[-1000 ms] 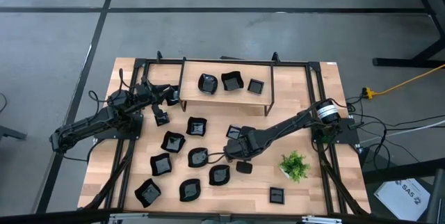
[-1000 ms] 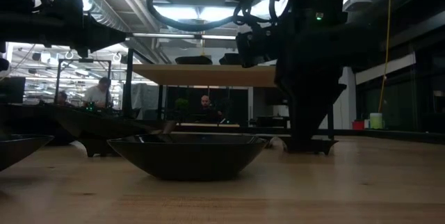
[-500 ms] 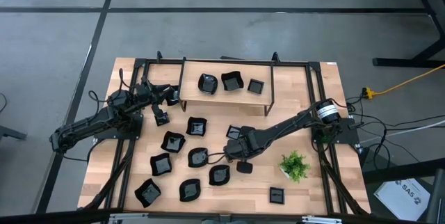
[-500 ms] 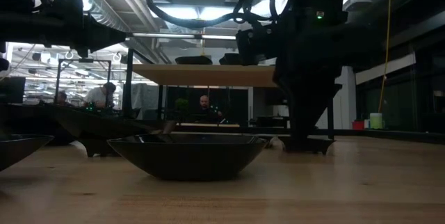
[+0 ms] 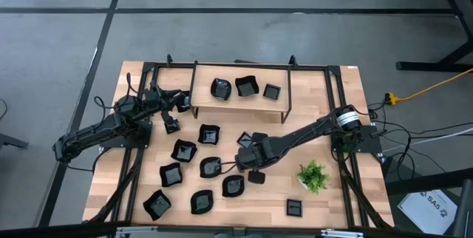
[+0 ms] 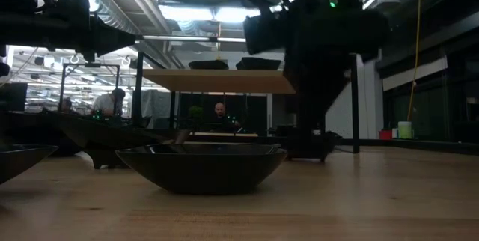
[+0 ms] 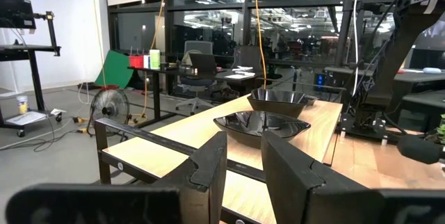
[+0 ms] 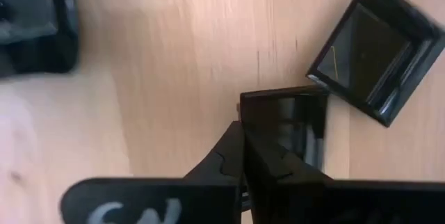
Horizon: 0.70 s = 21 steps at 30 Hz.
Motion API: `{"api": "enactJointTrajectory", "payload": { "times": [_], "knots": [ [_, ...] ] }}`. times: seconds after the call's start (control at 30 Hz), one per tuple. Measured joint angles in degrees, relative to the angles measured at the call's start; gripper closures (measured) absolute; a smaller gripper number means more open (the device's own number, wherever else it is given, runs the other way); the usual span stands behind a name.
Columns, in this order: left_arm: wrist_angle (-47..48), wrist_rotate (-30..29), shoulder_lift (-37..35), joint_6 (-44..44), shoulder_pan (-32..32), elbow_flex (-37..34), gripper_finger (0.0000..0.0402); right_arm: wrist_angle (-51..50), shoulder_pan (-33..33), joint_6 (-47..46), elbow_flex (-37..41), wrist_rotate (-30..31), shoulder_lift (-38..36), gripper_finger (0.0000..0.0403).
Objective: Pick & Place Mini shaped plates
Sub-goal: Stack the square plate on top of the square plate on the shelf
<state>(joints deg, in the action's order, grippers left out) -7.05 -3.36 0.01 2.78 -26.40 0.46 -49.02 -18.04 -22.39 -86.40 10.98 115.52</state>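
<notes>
Presently listed: mini shaped plates, glossy black, spread over the wooden table (image 5: 347, 97).

Item 1: small square plate (image 8: 286, 132), clamped by one edge between the closed fingers of the right tool (image 5: 242, 143), which stands over the middle of the table. The right wrist view shows this plate lifted above the wood, tilted, with a second square plate (image 8: 375, 57) lying flat on the table just beside it.

Item 2: three plates on the raised shelf (image 5: 199, 97) at the table's far side: a round one (image 5: 220, 89), a wavy-edged one (image 5: 246, 86) and a small square one (image 5: 272, 92), set in a row.

Item 3: loose plates on the table near the right tool, among them one (image 5: 210, 134) toward the shelf and one (image 5: 211, 168) just beside the arm.

Item 4: plates along the near side, including one (image 5: 157, 204) at the left and a small square one (image 5: 295, 208) well apart at the right.

Item 5: shallow bowl-like plate (image 6: 202, 168), closest to the low camera.

Left tool (image 5: 182, 100): held off the shelf's left end, fingers apart, nothing between them.

Other: small green potted plant (image 5: 313, 175), on the table in front of the right arm.
</notes>
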Motion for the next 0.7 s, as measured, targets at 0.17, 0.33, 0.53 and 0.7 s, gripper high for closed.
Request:
{"api": "enactJointTrajectory", "payload": {
  "times": [0.17, 0.33, 0.53, 0.7],
  "knots": [
    [0.0, 0.0, 0.0, 0.0, 0.0, 0.0, 0.0315, -1.8, 0.0, -1.3, -4.3, -0.2, 0.0, 0.0401],
    [0.0, 0.0, 0.0, 0.0, 0.0, 0.0, 0.0315, -5.2, 0.0, -2.0, -9.7, -0.1, 0.0, 0.0401],
    [0.0, 0.0, 0.0, 0.0, 0.0, 0.0, 0.0315, -10.6, 0.3, -1.2, -16.2, -0.1, 0.0, 0.0401],
    [0.0, 0.0, 0.0, 0.0, 0.0, 0.0, 0.0315, -16.7, 0.6, -1.0, -22.8, 0.0, 0.0, 0.0402]
  ]
}}
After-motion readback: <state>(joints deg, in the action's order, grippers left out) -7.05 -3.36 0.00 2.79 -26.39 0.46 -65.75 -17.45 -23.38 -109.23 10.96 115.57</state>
